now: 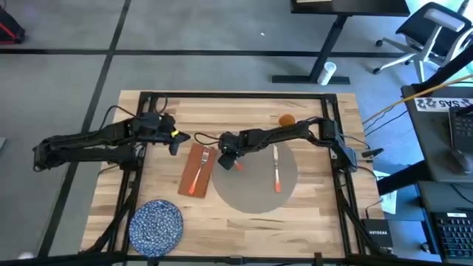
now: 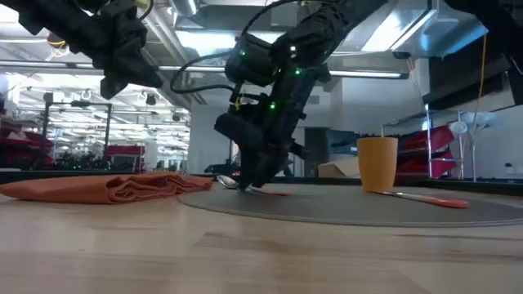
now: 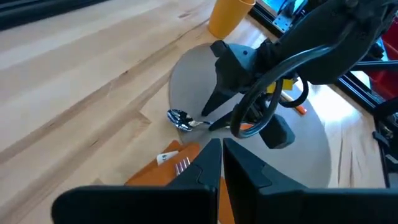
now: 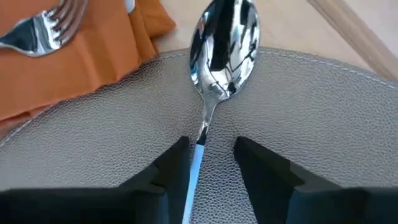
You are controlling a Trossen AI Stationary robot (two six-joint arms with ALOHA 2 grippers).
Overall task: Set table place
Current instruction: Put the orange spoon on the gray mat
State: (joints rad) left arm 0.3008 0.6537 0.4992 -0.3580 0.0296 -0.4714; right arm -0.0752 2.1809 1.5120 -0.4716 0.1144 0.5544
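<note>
Place (image 1: 255, 185) beneath right gripper (image 1: 225, 157)

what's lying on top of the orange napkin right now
A fork lies on the napkin, tines away from the table's front edge. What is under the napkin is covered. The spoon lies beside it on the placemat.

- Grey floor (image 1: 66, 74) crossed by dark seams.
- White office chair (image 1: 425, 33) by a dark desk (image 1: 336, 7).
- Ceiling light strips (image 2: 359, 37) and red shelving (image 2: 122, 155) beyond.
</note>
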